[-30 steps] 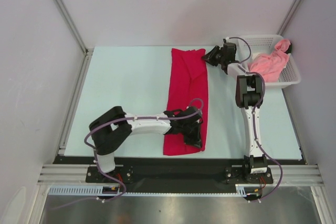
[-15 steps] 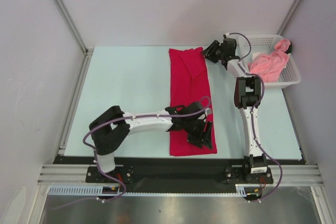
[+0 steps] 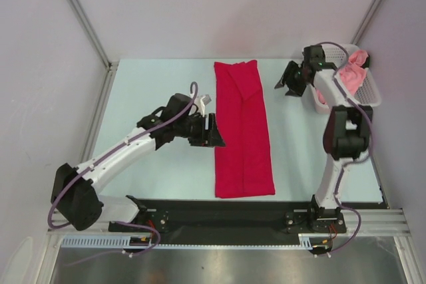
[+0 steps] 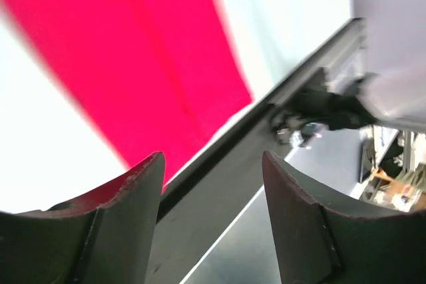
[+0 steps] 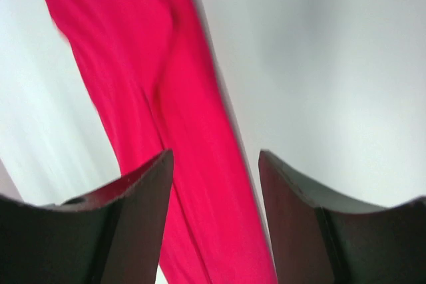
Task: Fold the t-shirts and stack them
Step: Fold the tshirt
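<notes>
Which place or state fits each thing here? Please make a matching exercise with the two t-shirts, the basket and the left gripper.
Things:
1. red t-shirt
2. pink t-shirt
3. white basket
4. left gripper

Places or states:
A. open, holding nothing, just left of the red t-shirt
B. at the far right corner of the table
C. crumpled inside the white basket
D. folded into a long strip, mid-table

Pairs: 1-D, 2-C, 3-B, 4-A
</notes>
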